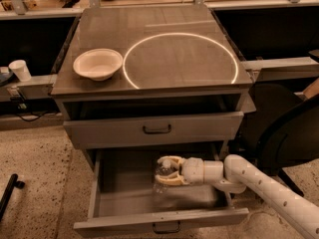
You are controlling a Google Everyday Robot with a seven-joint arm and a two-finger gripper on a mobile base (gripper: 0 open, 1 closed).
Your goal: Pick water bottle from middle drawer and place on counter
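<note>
Our arm [269, 190] is a long white tube with rows of tiny dark dots along it. Near the end it turns into fat, round white rings, like stacked cups. Our gripper [160, 171], down in the middle drawer [119, 193], is creamy yellow.
</note>
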